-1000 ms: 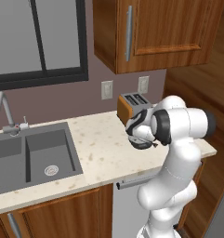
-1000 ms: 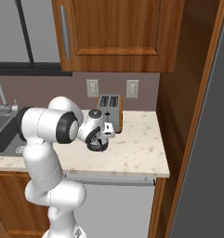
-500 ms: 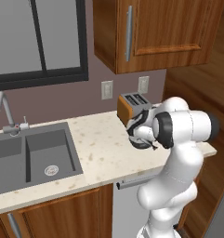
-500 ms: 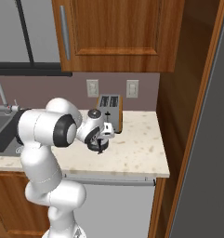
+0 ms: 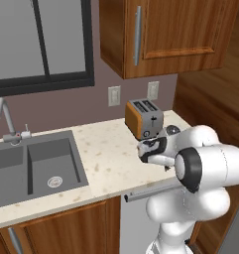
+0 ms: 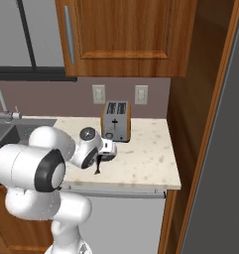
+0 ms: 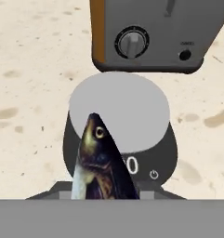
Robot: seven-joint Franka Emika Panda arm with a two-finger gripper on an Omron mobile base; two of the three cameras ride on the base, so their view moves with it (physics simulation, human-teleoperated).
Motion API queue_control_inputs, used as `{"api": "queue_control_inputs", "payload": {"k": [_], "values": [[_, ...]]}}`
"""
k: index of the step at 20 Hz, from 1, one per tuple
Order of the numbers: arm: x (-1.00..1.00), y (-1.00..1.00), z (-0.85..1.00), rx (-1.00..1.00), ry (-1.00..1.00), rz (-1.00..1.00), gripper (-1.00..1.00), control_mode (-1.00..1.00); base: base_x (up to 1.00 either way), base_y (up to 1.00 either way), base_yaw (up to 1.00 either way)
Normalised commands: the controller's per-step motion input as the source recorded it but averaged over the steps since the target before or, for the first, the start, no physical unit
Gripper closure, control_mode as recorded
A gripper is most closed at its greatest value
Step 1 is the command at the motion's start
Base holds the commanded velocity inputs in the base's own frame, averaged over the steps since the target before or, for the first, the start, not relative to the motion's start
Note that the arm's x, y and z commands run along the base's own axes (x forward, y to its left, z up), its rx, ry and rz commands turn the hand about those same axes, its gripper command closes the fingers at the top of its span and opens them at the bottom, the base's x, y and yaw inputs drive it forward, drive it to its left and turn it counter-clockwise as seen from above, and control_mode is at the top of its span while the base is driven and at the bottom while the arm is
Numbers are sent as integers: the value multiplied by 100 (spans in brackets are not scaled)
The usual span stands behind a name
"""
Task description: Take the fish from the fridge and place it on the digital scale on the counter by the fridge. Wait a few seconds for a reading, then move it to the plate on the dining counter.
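- Carrying the fish in the gripper, low over the kitchen counter, beside the fridge.
- Jaws clamped on the fish, judging by the body rising between them at the bottom of the hand view; finger pads themselves hidden.
- In the hand view, fish head and eye pointing away from the hand, toward the scale; long axis running along the gripper's line of sight.
- In the right base view, dark tail hanging down below the hand, so the long axis looking closer to upright than flat; exact tilt hard to tell.
- Scale sitting straight ahead of the jaws, its flat grey top just past the fish head, display reading 0 partly hidden behind the body.
- Toaster standing right behind the scale, close to its far edge.
- Judging the fish hanging above the scale top, not touching it.
- Next move likely calling for lifting the fish clear and carrying it to the plate, without bumping the toaster.
- Risk: 1 end overhanging the rim and sliding off on release.
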Motion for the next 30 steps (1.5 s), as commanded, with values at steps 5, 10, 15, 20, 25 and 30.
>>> {"api": "queue_control_inputs", "payload": {"k": [5,10,15,20,25,30], "values": [[-78,0,100,14,-10,-12,100,-100,0,0,0],[-59,0,100,23,0,-10,100,-100,0,0,0],[-43,0,100,24,4,-8,100,-100,0,0,0],[-45,0,100,20,14,-13,100,-100,0,0,0],[-29,0,100,12,28,-17,100,-100,0,0,0],[-37,-2,99,6,33,-17,100,-100,0,0,0]]}}
